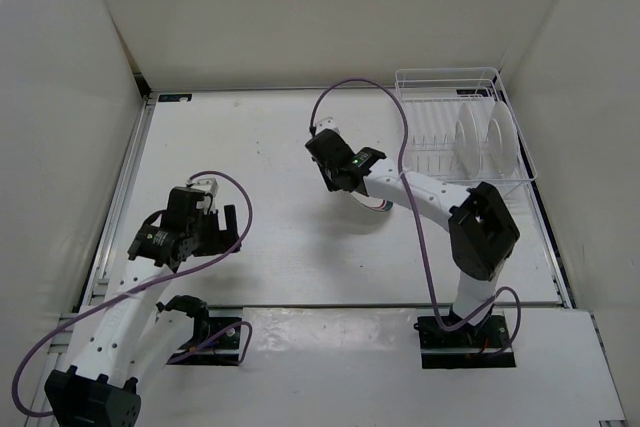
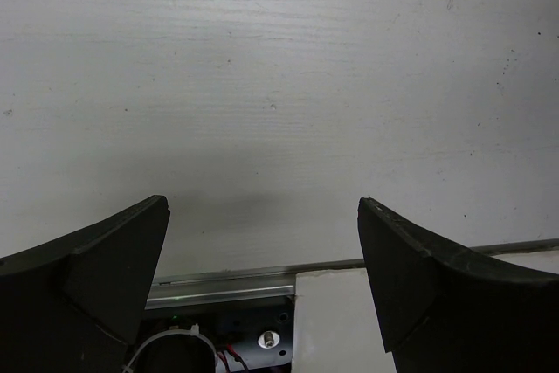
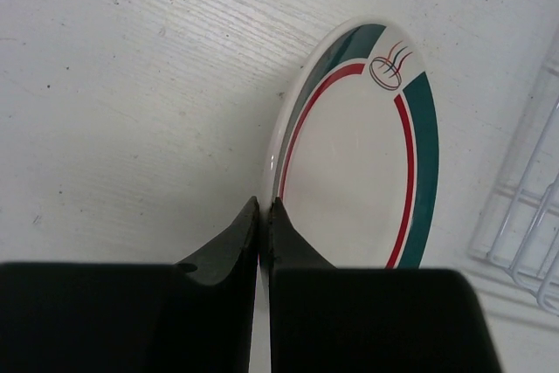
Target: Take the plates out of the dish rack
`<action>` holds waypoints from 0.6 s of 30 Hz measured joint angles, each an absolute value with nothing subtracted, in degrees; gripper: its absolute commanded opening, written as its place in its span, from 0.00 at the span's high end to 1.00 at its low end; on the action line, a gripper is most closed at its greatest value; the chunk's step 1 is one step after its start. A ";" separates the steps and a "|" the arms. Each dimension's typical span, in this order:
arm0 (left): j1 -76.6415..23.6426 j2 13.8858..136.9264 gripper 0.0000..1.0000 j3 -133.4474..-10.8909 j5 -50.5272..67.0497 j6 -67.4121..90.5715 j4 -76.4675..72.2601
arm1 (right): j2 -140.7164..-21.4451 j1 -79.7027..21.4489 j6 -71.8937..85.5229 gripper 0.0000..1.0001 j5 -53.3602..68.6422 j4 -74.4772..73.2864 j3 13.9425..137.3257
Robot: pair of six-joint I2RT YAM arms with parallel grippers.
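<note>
My right gripper (image 3: 265, 204) is shut on the near rim of a white plate (image 3: 358, 155) with a dark green rim and a red inner ring. The plate is tilted over the white table, left of the dish rack (image 3: 524, 216). From above, this gripper (image 1: 345, 172) is near the table's middle, and only a sliver of the plate (image 1: 376, 205) shows under the arm. The white wire dish rack (image 1: 415, 82) stands at the back right with white plates (image 1: 468, 135) on edge in it. My left gripper (image 2: 262, 207) is open and empty over bare table, at the front left (image 1: 215, 232).
White walls close in the table on the left, back and right. A purple cable (image 1: 400, 137) loops from the right arm past the rack's left side. A metal rail and the left arm's base (image 2: 227, 303) lie just below the left gripper.
</note>
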State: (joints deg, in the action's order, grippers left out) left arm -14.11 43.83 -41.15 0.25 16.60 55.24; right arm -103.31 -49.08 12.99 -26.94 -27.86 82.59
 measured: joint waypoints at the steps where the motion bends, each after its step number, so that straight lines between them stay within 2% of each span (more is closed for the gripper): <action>1: -14.09 44.05 0.00 -41.15 0.40 16.60 55.24 | -103.81 -49.36 13.39 1.00 -27.66 -27.62 82.61; 3: -14.09 44.53 0.00 -41.15 0.58 16.60 55.22 | -105.08 -49.74 14.15 0.96 -28.56 -27.16 82.65; 4: -14.11 44.66 0.00 -41.15 0.64 16.60 55.24 | -105.62 -49.82 14.48 0.87 -28.56 -26.98 82.70; 6: -14.09 44.69 0.00 -41.15 0.67 16.60 55.22 | -106.83 -49.91 15.51 0.79 -27.90 -26.79 82.70; 18: -14.09 44.47 0.00 -41.15 0.86 16.60 55.22 | -115.26 -49.89 22.13 0.75 -18.02 -25.52 83.33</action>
State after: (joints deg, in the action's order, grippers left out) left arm -14.09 44.47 -41.15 0.86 16.60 55.22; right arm -115.26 -49.89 22.13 -18.02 -25.52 83.33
